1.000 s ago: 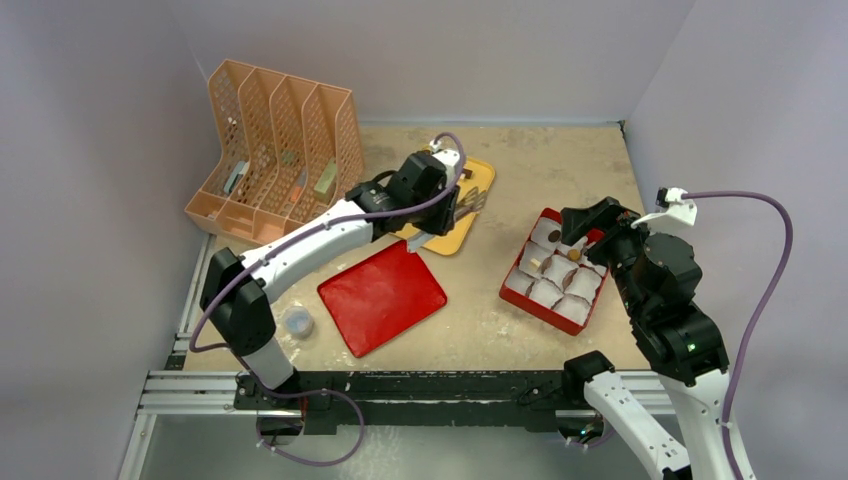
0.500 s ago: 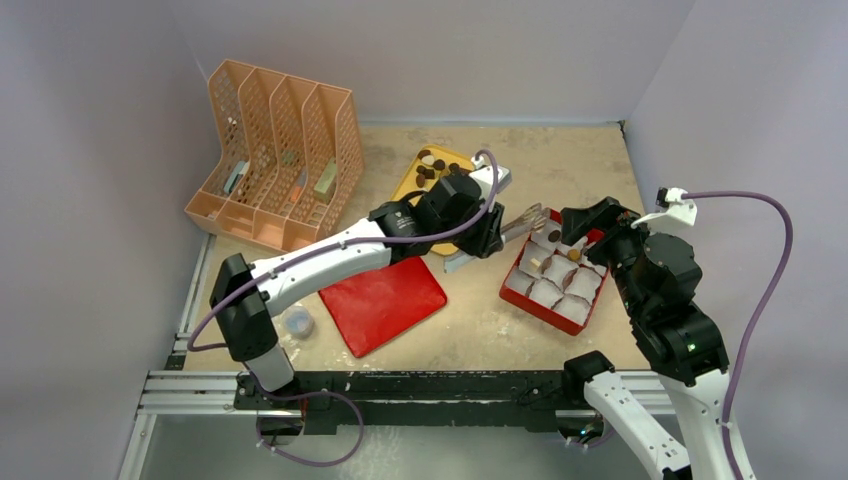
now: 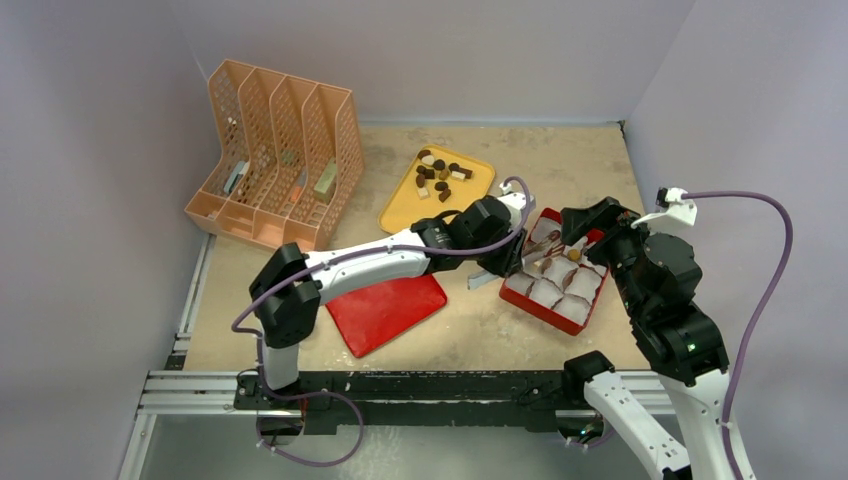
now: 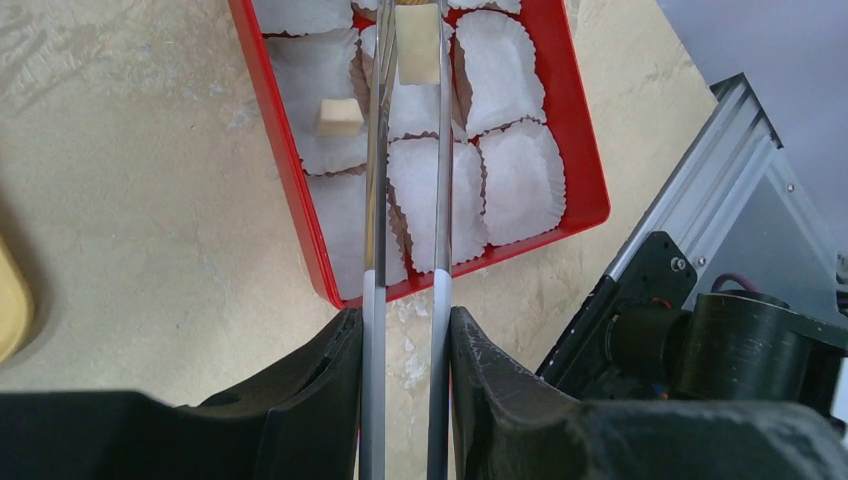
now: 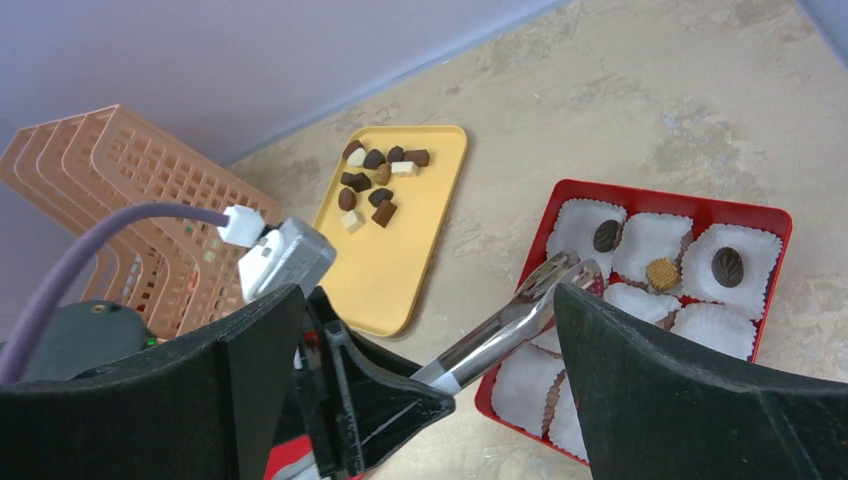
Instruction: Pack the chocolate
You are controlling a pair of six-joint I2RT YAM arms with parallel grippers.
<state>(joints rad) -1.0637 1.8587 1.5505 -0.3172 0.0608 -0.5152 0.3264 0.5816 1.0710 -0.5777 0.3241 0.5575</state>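
Tongs (image 4: pixel 441 200) of shiny steel, clamped in the left gripper (image 4: pixel 405 335), are pinching a pale square chocolate (image 4: pixel 418 45) over pleated paper cups (image 4: pixel 515 180) in the red box (image 4: pixel 300 210); the right gripper (image 5: pixel 428 300) is gaping wide.

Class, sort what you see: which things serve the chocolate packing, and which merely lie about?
In use: chocolate pieces, yellow tray, red box, paper cups, tongs, left gripper, red lid.
Lying about: orange file rack.

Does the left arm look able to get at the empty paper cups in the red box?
Probably yes: its tongs, carrying a white block, hang over the open red box, nothing covering the cups.
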